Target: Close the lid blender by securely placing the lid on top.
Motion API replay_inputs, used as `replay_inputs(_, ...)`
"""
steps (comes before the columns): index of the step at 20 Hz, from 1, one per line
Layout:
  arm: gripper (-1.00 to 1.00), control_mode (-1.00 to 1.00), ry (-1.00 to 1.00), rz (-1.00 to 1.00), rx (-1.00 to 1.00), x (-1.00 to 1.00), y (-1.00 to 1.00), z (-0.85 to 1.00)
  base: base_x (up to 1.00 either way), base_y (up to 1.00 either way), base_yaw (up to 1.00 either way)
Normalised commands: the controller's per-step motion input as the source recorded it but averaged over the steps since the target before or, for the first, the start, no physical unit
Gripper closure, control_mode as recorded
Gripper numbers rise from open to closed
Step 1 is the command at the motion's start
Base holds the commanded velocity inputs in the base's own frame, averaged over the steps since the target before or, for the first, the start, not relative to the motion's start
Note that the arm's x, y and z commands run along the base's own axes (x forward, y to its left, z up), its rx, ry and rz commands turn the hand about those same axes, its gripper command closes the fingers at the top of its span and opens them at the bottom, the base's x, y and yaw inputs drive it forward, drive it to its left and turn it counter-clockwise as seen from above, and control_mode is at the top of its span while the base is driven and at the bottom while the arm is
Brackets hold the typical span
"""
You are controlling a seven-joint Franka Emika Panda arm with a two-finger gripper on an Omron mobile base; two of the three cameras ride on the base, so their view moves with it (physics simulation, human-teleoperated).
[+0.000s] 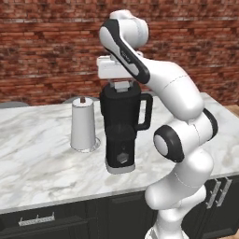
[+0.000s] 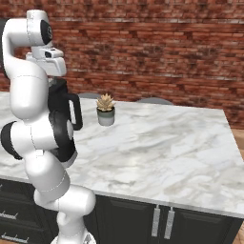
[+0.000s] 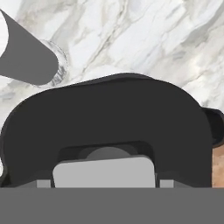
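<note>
On your left, a white-grey cylinder with a dark red knob (image 1: 83, 126) stands on the marble counter (image 1: 37, 154) just beside the tall black blender with its dark jar and side handle (image 1: 122, 133). The flat black lid with its light grey square centre (image 3: 105, 131) sits right at the jar's mouth under the two-finger gripper (image 1: 121, 86). Whether the fingers grip it, you cannot tell; press straight down, level, before letting go.
</note>
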Motion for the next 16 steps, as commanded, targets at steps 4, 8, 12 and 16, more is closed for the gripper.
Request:
replay_inputs(4,1.0,-1.0,0.0,0.0,0.0,0.0,0.14,-0.27,0.0,0.0,0.0)
replay_inputs(8,1.0,-1.0,-0.02,0.0,0.04,0.0,-0.01,-0.46,0.0,0.0,0.0)
replay_inputs(12,1.0,-1.0,-0.06,0.01,0.06,-0.06,-0.1,-0.39,0.0,0.0,0.0)
replay_inputs(16,1.0,-1.0,-0.13,0.0,0.07,-0.2,-0.24,-0.26,0.0,0.0,0.0)
